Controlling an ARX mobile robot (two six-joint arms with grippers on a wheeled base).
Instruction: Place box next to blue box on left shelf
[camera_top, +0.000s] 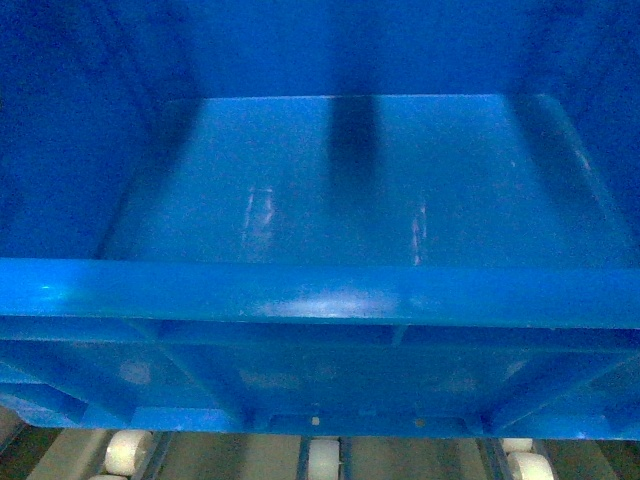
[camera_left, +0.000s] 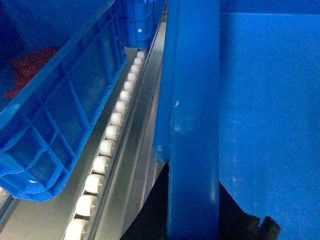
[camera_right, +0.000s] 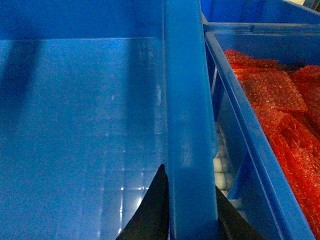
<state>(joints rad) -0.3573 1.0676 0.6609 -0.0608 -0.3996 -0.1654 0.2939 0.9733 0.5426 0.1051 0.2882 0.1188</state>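
Placing step: the right tool (camera_right: 192, 212) clamps the box (camera_top: 330, 300) rim at lower centre; the left tool's state is unclear. Next, lower onto the shelf (camera_left: 107, 150) rollers, release.

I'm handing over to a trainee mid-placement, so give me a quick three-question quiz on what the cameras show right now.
1. True or false: the large bright-blue plastic crate is empty inside.
2. In the right wrist view, the neighbouring blue crate holds: A) orange-red bubble-wrap bags; B) white bottles; C) nothing.
3. Fill in: the black fingers of the right gripper straddle the bright-blue crate's thick ___.
Key: 1 true; 2 A; 3 rim.
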